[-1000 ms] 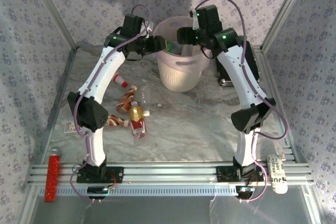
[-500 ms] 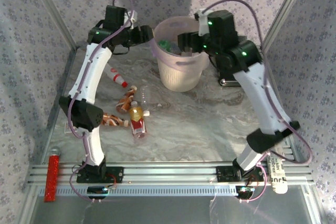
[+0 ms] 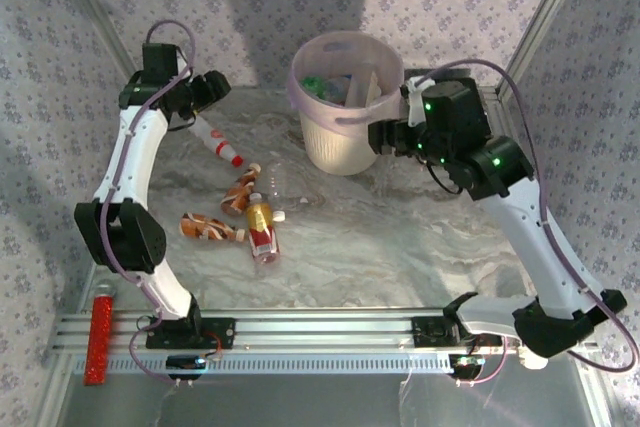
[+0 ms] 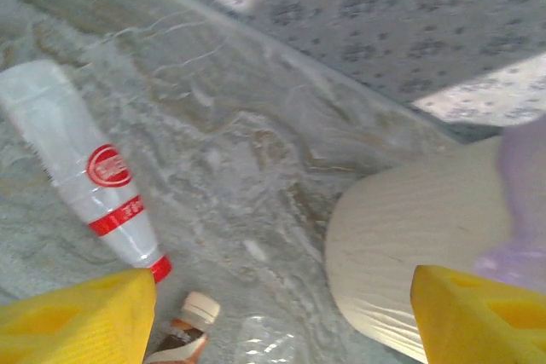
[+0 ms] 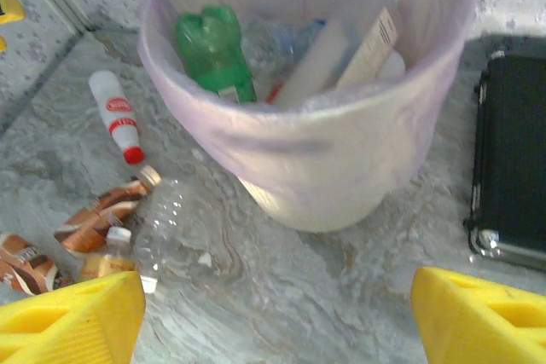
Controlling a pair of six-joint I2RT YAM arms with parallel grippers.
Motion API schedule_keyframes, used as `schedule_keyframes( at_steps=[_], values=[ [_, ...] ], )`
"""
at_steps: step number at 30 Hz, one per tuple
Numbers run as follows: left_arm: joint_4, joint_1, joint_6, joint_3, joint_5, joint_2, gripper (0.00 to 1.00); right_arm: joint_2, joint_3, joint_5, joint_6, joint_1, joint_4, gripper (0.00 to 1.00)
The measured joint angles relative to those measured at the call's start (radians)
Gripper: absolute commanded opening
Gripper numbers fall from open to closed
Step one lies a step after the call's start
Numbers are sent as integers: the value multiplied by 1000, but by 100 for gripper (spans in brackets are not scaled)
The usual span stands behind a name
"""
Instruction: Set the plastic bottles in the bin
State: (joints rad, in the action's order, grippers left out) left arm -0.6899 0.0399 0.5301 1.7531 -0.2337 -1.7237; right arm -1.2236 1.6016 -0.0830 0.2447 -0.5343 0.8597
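Note:
The pale pink bin (image 3: 338, 137) stands at the back centre and holds a green bottle (image 5: 212, 47), a white bottle (image 5: 334, 50) and clear ones. A white red-capped bottle (image 3: 213, 139), two brown bottles (image 3: 240, 188) (image 3: 205, 228), a clear bottle (image 3: 281, 182), an amber bottle (image 3: 259, 215) and a red-labelled bottle (image 3: 265, 243) lie left of the bin. My left gripper (image 3: 215, 88) hangs open and empty at the back left, above the white bottle (image 4: 85, 168). My right gripper (image 3: 380, 137) is open and empty just right of the bin (image 5: 341, 159).
A flat black case (image 5: 512, 176) lies right of the bin, by the right wall. A red bar (image 3: 99, 337) rests at the near left by the rail. Patterned walls close in the back and both sides.
Both grippers have drawn away from above the bin: the left swung out to the back left, and the right pulled back to the right beside the bin.

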Motion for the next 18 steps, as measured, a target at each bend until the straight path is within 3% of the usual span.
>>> schedule_keyframes(
  at_steps=[8, 18],
  values=[
    [127, -9, 87, -190, 82, -61, 80, 168, -203, -7, 71, 18, 3, 84],
    [213, -18, 153, -273, 123, -194, 80, 262, -312, -5, 131, 49, 31, 84]
  ],
)
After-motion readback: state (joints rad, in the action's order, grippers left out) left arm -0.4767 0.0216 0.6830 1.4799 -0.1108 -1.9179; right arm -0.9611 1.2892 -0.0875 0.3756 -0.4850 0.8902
